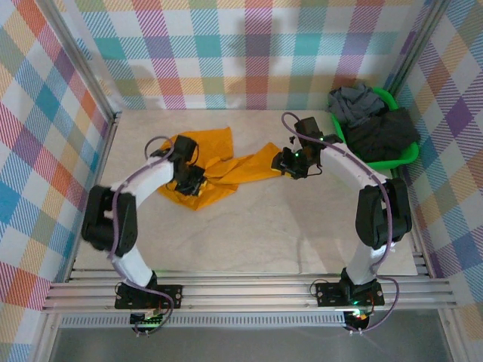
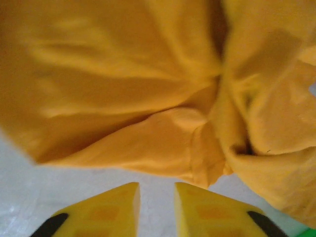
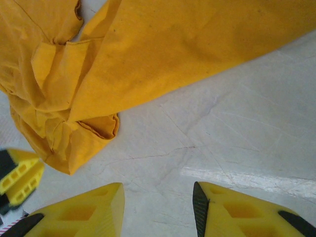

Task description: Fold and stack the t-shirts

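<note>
None of the t-shirts is folded yet: the orange t-shirt (image 1: pixel 215 170) lies crumpled on the bench (image 1: pixel 249 234), the grey t-shirt (image 1: pixel 355 102) and charcoal t-shirt (image 1: pixel 385 136) wait in the green basket (image 1: pixel 412 154) (far right), and the left fingers (image 2: pixel 156 197) and right fingers (image 3: pixel 158 192) stand apart, grasping nothing.

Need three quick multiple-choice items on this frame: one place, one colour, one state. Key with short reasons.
1. Where does the green basket sit?
A) far right corner of the table
B) near left corner
C) centre

2. What colour is the shirt lying on the table?
A) grey
B) blue
C) orange

3. How is the right gripper?
A) shut on the shirt
B) open, empty
C) holding the basket

Key:
1 A, it stands at the far right edge.
2 C, mustard-orange cloth lies mid-table.
3 B, its jaws stand apart over bare table.
</note>
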{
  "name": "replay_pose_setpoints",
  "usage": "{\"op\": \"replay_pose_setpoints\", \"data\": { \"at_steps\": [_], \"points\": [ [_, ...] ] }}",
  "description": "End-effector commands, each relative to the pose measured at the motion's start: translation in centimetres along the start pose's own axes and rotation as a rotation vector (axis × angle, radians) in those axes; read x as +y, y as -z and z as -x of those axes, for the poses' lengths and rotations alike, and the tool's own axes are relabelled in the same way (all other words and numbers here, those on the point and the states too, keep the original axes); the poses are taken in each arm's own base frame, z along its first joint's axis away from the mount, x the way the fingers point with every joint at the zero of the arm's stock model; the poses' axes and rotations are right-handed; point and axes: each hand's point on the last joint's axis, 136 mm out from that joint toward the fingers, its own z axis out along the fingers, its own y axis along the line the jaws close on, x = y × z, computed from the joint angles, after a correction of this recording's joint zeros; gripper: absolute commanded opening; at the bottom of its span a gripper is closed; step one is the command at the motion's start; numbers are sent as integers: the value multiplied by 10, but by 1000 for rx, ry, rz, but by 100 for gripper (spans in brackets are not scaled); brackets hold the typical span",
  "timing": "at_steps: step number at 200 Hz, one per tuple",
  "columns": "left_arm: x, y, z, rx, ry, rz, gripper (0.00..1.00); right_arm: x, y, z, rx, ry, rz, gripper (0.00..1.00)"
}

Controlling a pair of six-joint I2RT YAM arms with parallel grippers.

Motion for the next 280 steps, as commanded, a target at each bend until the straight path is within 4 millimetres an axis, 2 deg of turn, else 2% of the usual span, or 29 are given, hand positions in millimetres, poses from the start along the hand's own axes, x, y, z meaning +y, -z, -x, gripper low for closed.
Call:
{"op": "replay_pose_setpoints", "data": {
  "at_steps": [1, 30, 55, 97, 111, 149, 195, 223, 250, 280],
  "points": [
    [4, -12, 4, 10, -181, 163, 22, 6, 12, -4, -2, 37, 21, 42],
    [13, -14, 11, -12, -302, 256, 25, 4, 14, -6, -7, 43, 15, 42],
    [13, -25, 7, 19, -344, 275, 28, 3, 13, -7, -2, 37, 17, 42],
    [-2, -35, 10, -15, -372, 268, 41, 4, 9, -5, 3, 36, 22, 42],
    [-6, -37, 13, -26, -380, 273, 42, 4, 9, -5, 2, 37, 23, 42],
    [-18, -42, 20, -41, -403, 283, 42, 3, 9, -6, 3, 35, 19, 42],
    [-8, -50, 16, -9, -416, 323, 35, 0, 10, -8, 3, 31, 12, 42],
    [-5, -47, 12, -8, -423, 329, 34, -1, 9, -8, 4, 27, 10, 42],
    [-1, -55, 8, 13, -422, 337, 33, 0, 7, -7, 4, 24, 14, 42],
    [-5, -57, 5, 10, -422, 327, 30, 0, 8, -6, 2, 25, 13, 42]
  ]
}}
